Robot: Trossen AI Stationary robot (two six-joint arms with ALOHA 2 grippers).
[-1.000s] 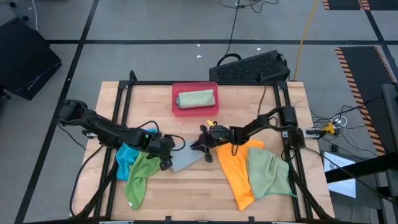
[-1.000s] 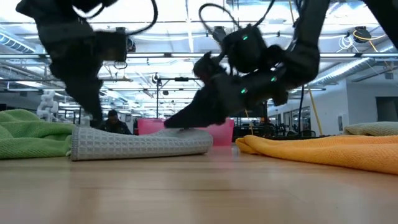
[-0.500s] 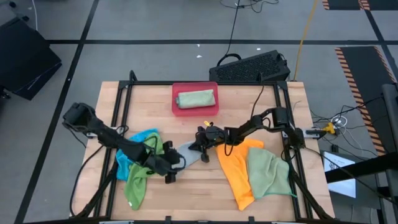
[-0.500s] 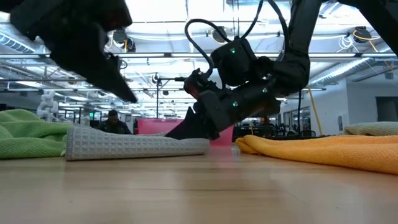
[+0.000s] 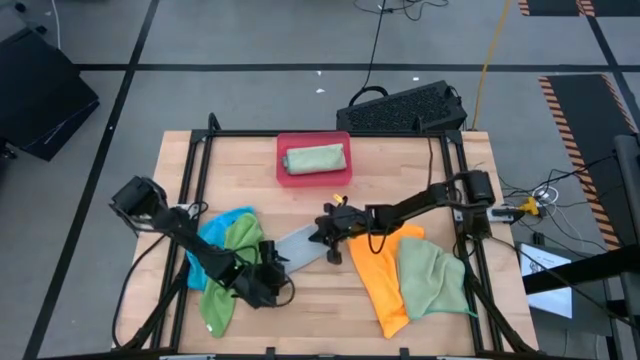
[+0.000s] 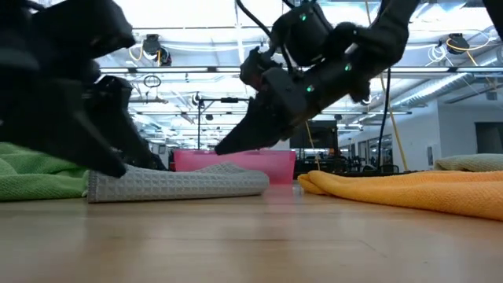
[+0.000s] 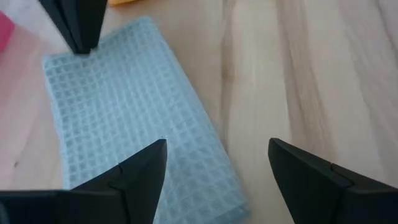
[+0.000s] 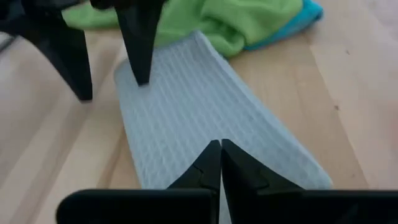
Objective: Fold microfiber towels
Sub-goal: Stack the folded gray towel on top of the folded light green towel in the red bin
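A folded light grey towel (image 5: 300, 245) lies flat on the table's middle. My right gripper (image 5: 322, 236) is shut and hangs just above the towel's right end (image 8: 205, 118); in the low view its tip (image 6: 222, 148) is clear of the cloth. My left gripper (image 5: 268, 282) stands open at the towel's near left end, one finger (image 7: 146, 165) over the towel's corner, the other (image 7: 298, 168) over bare wood. A blue towel (image 5: 212, 240) and a green one (image 5: 232, 262) lie heaped at the left. An orange towel (image 5: 378, 268) and a pale green one (image 5: 430, 275) lie at the right. My left gripper comes slanting down at the grey towel's near left corner (image 7: 186, 162) from the table's near side. I cannot tell whether either finger touches the cloth.
A pink-red tray (image 5: 285, 140) at the far middle holds a folded pale green towel (image 5: 315, 160). A black speaker-like box sits beyond the far edge. Bare wood shows along the near edge between the two heaps.
My left gripper has swung toward the table's near edge, sunk and rolled, coming round to the grey towel's near left end. My right gripper dipped onto the towel's right end, then rose clear of it. The grey towel stays flat where it lay.
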